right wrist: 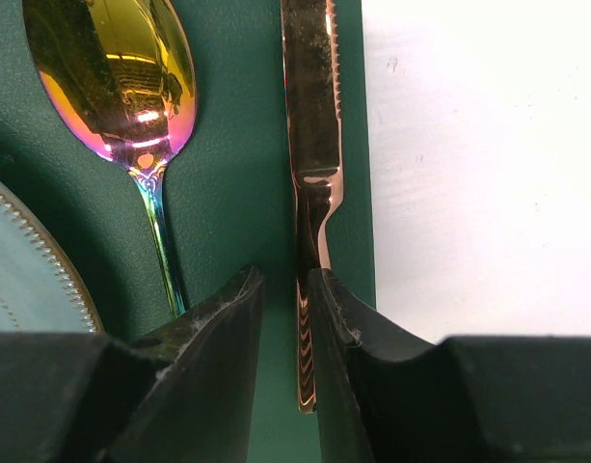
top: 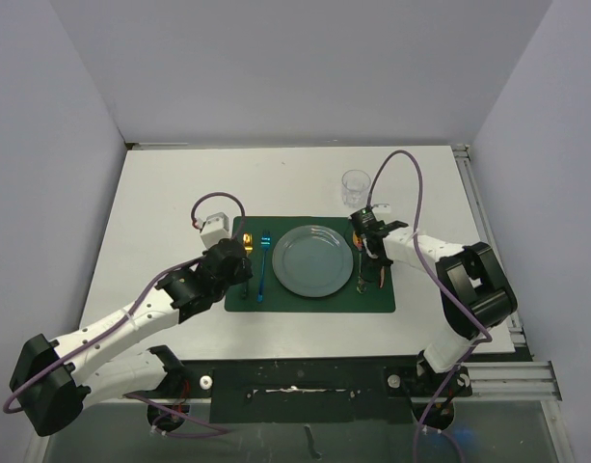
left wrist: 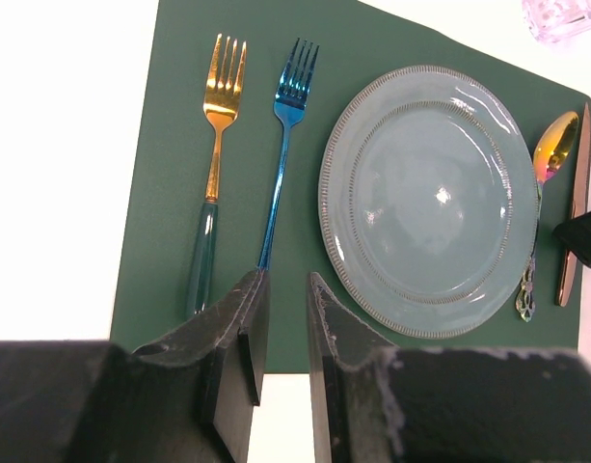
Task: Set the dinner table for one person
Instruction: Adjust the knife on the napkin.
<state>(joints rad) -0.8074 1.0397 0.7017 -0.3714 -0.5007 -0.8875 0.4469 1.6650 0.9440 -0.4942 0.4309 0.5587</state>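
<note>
The white dinner table (top: 160, 212) carries a dark green placemat (top: 305, 301) with a grey-blue plate (top: 314, 260) in its middle. A gold fork (left wrist: 215, 154) and a blue fork (left wrist: 281, 154) lie left of the plate. An iridescent spoon (right wrist: 117, 77) and a copper knife (right wrist: 312, 125) lie on its right. My left gripper (left wrist: 286, 280) is open and empty above the mat's near edge, by the blue fork's handle end. My right gripper (right wrist: 283, 275) is open low over the mat. The knife's handle lies in its gap against the right finger.
A clear drinking glass (top: 355, 186) stands on the table just beyond the mat's far right corner. A metal rail (top: 488, 241) runs along the table's right edge. Purple cables loop over both arms.
</note>
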